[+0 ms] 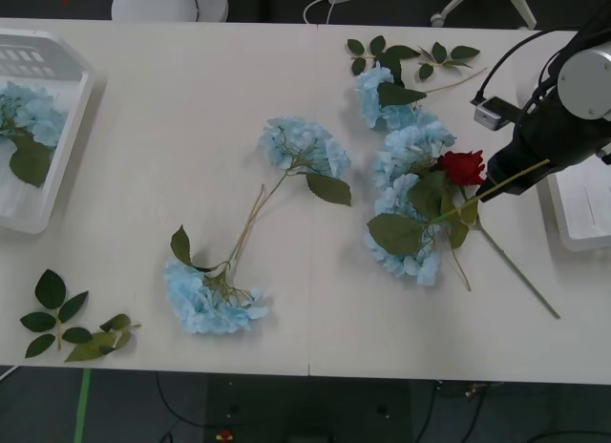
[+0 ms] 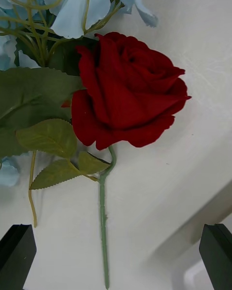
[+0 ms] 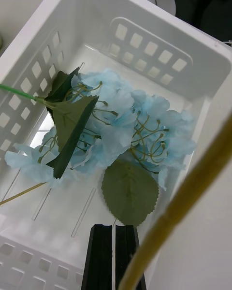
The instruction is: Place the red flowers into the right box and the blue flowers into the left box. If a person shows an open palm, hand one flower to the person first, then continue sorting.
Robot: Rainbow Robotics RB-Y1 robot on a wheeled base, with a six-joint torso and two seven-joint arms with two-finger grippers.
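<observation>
One red rose (image 1: 462,165) lay on the bench (image 1: 191,128) in the front view, its bloom against a pile of blue hydrangeas (image 1: 406,190) and its thin green stem running off toward the bench's near right edge. The right claw (image 1: 489,188) hung just beside that bloom, with the right box (image 1: 578,235) close behind the arm. Two more blue heads (image 1: 304,145) lay mid-bench — well apart from the pile — and another blue flower sat in the left box (image 1: 38,214). Loose leaf sprigs (image 1: 72,324) lay at the near left corner.

From the right wrist view, the rose (image 2: 128,94) sat directly below, its stem (image 2: 102,217) bare and clear of the hydrangea leaves. The right claw (image 2: 116,251) stood wide apart, one black finger at each corner, astride that stem. I judged the flower very light, the cloth bloom soft and easily crushed, the stem thin and springy — so the bare stem just under the leaves looked the place to pinch.

From the left wrist view, the left claw (image 3: 114,256) was pressed together, holding a stem, above the slotted tray (image 3: 43,67) with its blue hydrangea (image 3: 125,125) inside.
</observation>
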